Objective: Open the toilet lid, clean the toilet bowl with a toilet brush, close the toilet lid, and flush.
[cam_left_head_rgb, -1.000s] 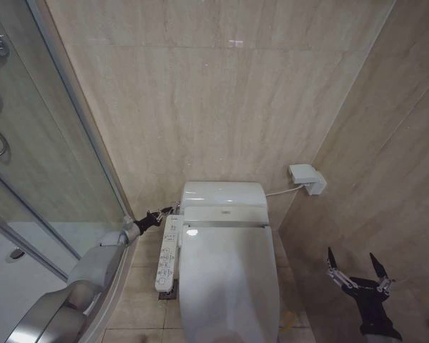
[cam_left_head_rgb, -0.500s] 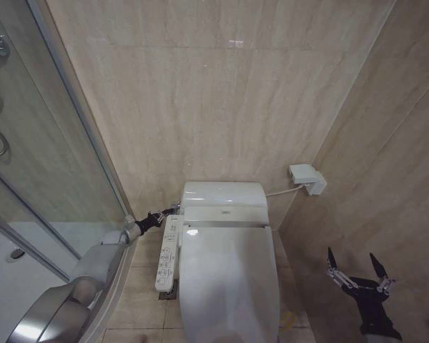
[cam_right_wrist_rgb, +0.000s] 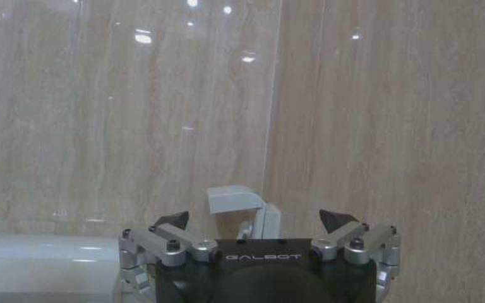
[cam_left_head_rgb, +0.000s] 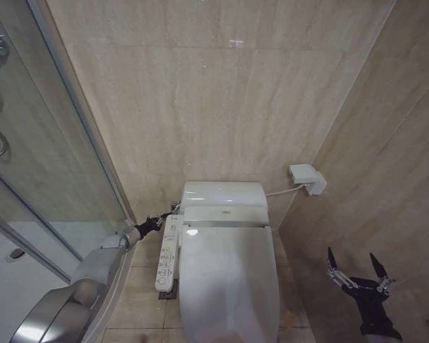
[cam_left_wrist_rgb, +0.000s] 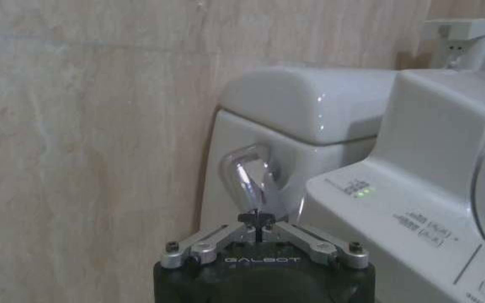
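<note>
The toilet lid [cam_left_head_rgb: 229, 279] lies closed, so the toilet bowl is hidden beneath it. The toilet brush is out of view. My left gripper [cam_left_head_rgb: 168, 213] is shut at the left side of the white tank [cam_left_head_rgb: 223, 193]. In the left wrist view its closed fingertips [cam_left_wrist_rgb: 257, 221] sit at the lower end of the chrome flush lever [cam_left_wrist_rgb: 247, 177]; I cannot tell whether they touch it. My right gripper [cam_left_head_rgb: 357, 270] hangs open near the right wall, well away from the toilet, with nothing between its fingers [cam_right_wrist_rgb: 168, 221].
A white control panel [cam_left_head_rgb: 168, 254] runs along the toilet's left side, just below my left gripper. The glass shower enclosure [cam_left_head_rgb: 50, 143] stands close on the left. A white wall box [cam_left_head_rgb: 306, 177] with a cable sits right of the tank.
My left gripper has moved down a little, beside the tank at the flush lever. The right arm has not moved.
</note>
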